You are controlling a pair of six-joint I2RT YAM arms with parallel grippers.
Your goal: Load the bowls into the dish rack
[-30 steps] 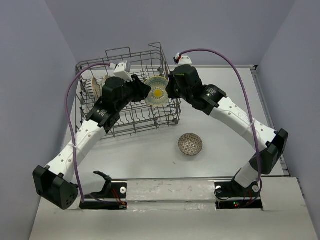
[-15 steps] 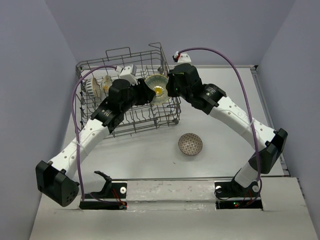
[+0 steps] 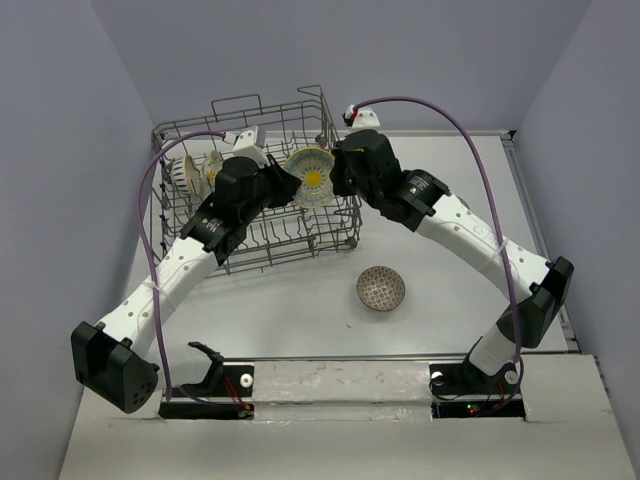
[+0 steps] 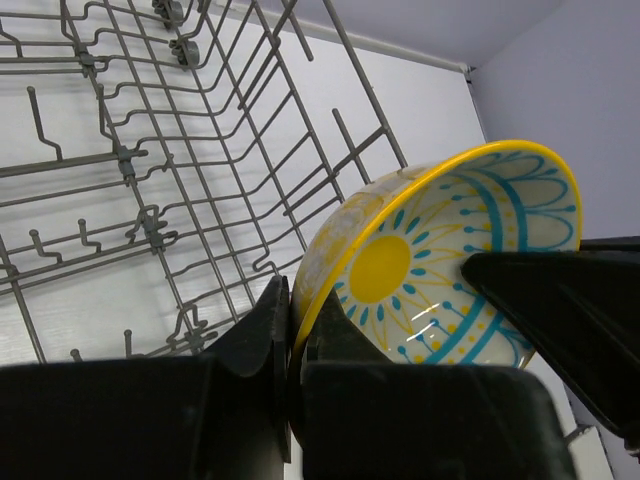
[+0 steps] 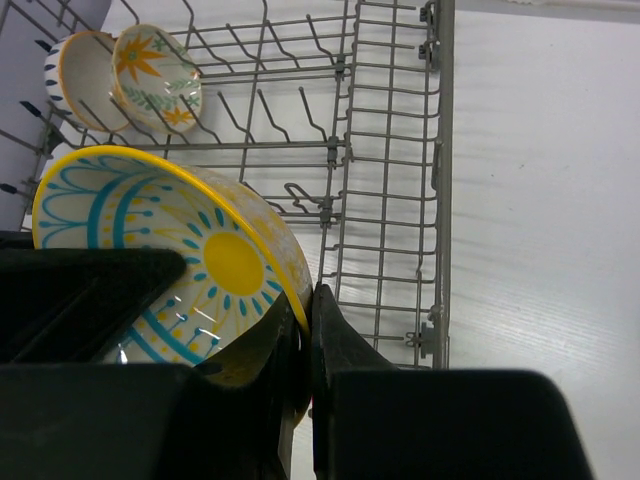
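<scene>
Grip: left end effector [image 4: 295,330] clamped on yellow-sun bowl [image 4: 440,260] rim; right end effector [image 5: 305,330] clamped on the opposite rim | bowl: tilted on edge, over right side of dish rack [image 3: 290,240] | rack: orange-flower bowl [image 5: 155,75] and cream bowl [image 5: 85,70] standing at far left | counter [image 3: 300,310]: brown-patterned bowl [image 3: 381,288] upright, apart from rack

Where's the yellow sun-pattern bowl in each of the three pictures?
Top external: the yellow bowl is upper centre, between the two arms, over the right part of the rack.
Left wrist: the yellow bowl is lower right, tilted on edge.
Right wrist: the yellow bowl is lower left.
Shared landmark: the grey wire rack shows behind it in every view.
</scene>
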